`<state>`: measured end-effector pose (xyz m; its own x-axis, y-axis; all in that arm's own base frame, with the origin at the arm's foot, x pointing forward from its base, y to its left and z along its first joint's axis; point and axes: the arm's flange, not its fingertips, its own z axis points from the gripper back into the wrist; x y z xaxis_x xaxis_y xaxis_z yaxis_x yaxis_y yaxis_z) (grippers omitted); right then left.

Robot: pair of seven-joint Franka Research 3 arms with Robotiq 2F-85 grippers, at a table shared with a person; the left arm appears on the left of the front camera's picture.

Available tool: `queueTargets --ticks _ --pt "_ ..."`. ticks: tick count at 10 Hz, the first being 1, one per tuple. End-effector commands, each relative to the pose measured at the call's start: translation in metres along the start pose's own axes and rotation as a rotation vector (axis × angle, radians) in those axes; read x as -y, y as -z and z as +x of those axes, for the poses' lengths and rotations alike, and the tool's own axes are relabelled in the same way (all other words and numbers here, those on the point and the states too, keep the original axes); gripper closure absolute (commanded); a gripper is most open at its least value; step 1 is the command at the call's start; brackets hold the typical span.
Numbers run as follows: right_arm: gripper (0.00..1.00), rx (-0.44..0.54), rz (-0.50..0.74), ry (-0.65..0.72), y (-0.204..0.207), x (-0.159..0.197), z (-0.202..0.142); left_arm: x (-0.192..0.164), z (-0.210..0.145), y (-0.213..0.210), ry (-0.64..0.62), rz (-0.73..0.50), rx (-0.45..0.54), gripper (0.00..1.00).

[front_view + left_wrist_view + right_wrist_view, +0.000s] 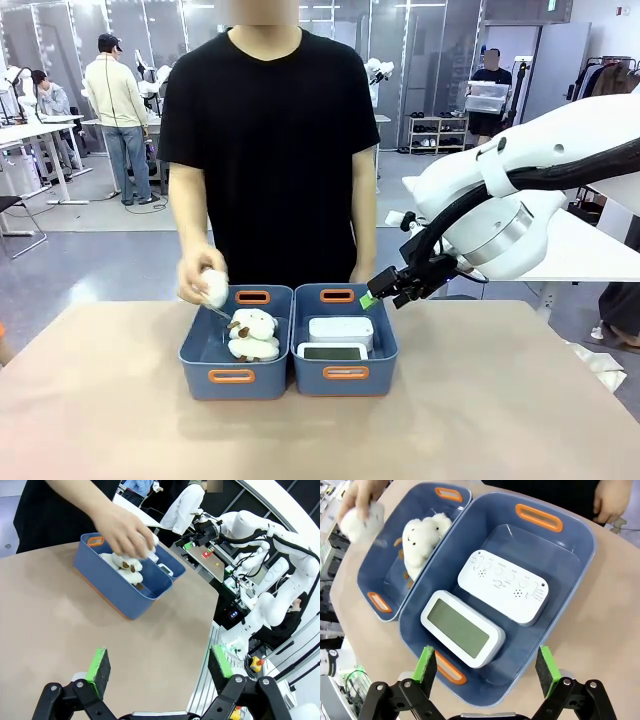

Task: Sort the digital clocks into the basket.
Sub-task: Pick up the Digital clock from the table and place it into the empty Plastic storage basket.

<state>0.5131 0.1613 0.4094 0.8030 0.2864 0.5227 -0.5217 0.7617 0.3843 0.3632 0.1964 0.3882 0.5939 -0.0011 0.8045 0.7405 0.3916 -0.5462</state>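
Observation:
Two white digital clocks lie in the right blue basket (385,352) (572,585). One clock (462,629) (333,352) lies screen up at the near end. The other clock (503,586) (340,329) lies behind it with its button side up. My right gripper (485,667) (372,297) hangs open and empty just above the basket's near right rim. My left gripper (159,664) is open and empty over bare table, well away from both tubs. In the left wrist view the tubs (120,587) sit far ahead.
The left blue tub (200,372) (372,570) touches the basket and holds cream plush toys (252,335) (422,540). The person's hand (200,282) (122,530) holds another plush over its far left corner. The table edge (202,660) runs near my left gripper.

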Motion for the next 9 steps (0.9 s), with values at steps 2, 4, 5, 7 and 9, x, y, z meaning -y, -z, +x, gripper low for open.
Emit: queueTargets --ticks 2,4,5,7,9 --pt "0.00 0.000 0.000 0.000 0.000 0.000 0.000 0.004 0.000 0.003 -0.005 0.023 -0.005 0.00" --pt "0.00 0.000 0.000 0.000 0.000 0.000 0.000 0.004 0.000 0.003 -0.005 0.023 -0.005 0.00" --pt "0.00 0.000 0.000 0.000 0.000 0.000 0.000 0.004 0.000 0.003 -0.005 0.023 -0.005 0.00" --pt "0.00 0.000 0.000 0.000 0.000 0.000 0.000 0.004 0.000 0.003 -0.005 0.023 -0.005 0.00" --pt "0.00 0.000 0.000 0.000 0.000 0.000 0.000 0.004 0.000 0.003 -0.005 0.023 -0.005 0.00"
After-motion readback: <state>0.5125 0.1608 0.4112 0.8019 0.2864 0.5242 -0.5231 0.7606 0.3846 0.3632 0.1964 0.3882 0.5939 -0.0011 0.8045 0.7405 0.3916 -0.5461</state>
